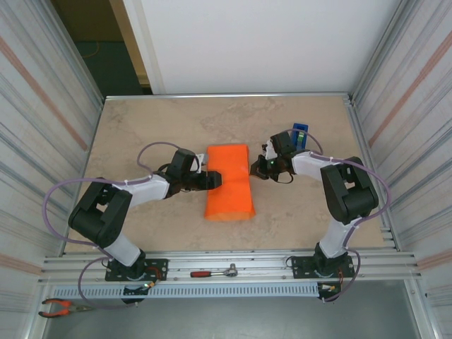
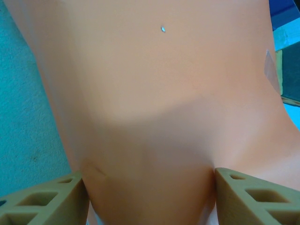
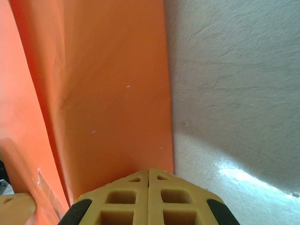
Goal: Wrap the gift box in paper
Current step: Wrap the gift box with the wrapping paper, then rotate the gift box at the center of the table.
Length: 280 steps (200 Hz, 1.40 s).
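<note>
Right of the paper (image 1: 228,182), seen from above, stands a blue dispenser (image 1: 299,134).

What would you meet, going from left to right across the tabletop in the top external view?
left gripper, at the paper's left edge → paper → right gripper, at its right edge → blue tape dispenser

1. The paper (image 1: 228,182) is matt orange and smooth, with soft creases.
2. The surface (image 1: 155,127) looks like pale beige stone, mottled and finely grainy.
3. The jaws of the right gripper (image 3: 149,174) are matt tan plastic, moulded with open cells.
4. The side walls (image 1: 42,106) look like pale striped cloth, matt.
5. The near rail (image 1: 233,263) is bare brushed metal.
</note>
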Each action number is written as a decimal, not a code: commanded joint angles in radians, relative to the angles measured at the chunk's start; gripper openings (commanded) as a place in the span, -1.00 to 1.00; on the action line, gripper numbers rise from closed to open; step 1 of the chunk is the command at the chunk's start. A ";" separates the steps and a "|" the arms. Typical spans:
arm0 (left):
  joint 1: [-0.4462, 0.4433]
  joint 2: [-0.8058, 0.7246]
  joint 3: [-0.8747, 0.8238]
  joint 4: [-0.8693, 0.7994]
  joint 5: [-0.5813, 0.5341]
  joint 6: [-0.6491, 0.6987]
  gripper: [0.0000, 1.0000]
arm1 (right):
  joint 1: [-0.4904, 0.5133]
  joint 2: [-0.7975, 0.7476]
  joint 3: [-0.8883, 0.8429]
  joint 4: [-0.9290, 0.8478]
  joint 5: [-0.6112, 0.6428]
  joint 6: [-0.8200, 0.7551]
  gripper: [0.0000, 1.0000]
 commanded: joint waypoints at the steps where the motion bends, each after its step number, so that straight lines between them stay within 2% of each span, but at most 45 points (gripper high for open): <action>1: -0.016 0.076 -0.033 -0.217 -0.094 0.044 0.31 | 0.014 0.018 -0.018 0.022 0.000 0.006 -1.00; 39: 0.022 0.030 0.051 -0.289 -0.066 0.070 0.45 | -0.054 -0.041 -0.053 -0.022 0.013 -0.006 -1.00; 47: 0.039 0.009 0.068 -0.299 -0.046 0.077 0.50 | -0.076 -0.064 -0.068 -0.028 0.012 -0.004 -0.92; 61: 0.078 -0.028 0.098 -0.298 0.016 0.079 0.59 | -0.113 -0.104 -0.088 -0.046 0.005 -0.007 -0.69; 68: 0.101 -0.044 0.099 -0.276 0.059 0.066 0.62 | -0.131 -0.129 -0.097 -0.054 0.000 -0.007 -0.50; 81: 0.145 -0.085 0.069 -0.180 0.132 -0.007 0.65 | -0.158 -0.169 -0.104 -0.077 -0.010 -0.010 -0.03; 97: 0.176 -0.137 0.017 -0.070 0.154 -0.112 0.67 | -0.178 -0.218 -0.114 -0.111 -0.026 -0.005 0.17; 124: 0.176 -0.198 -0.037 0.016 0.089 -0.199 0.68 | -0.190 -0.314 -0.127 -0.167 -0.041 0.011 0.30; 152: 0.132 -0.229 -0.045 -0.021 0.025 -0.223 0.68 | -0.135 -0.367 -0.119 -0.216 -0.053 0.008 0.38; 189: 0.051 -0.272 -0.075 -0.063 -0.063 -0.242 0.69 | -0.015 -0.328 -0.124 -0.192 -0.067 0.019 0.43; 224: -0.028 -0.258 -0.104 -0.044 -0.149 -0.311 0.70 | 0.041 -0.283 -0.109 -0.202 -0.084 0.023 0.45; 255: -0.092 -0.215 -0.103 -0.008 -0.146 -0.330 0.70 | 0.131 -0.270 -0.124 -0.190 -0.050 0.087 0.46; 280: -0.118 -0.208 -0.153 0.148 -0.083 -0.384 0.72 | 0.247 -0.288 -0.153 -0.156 0.035 0.184 0.48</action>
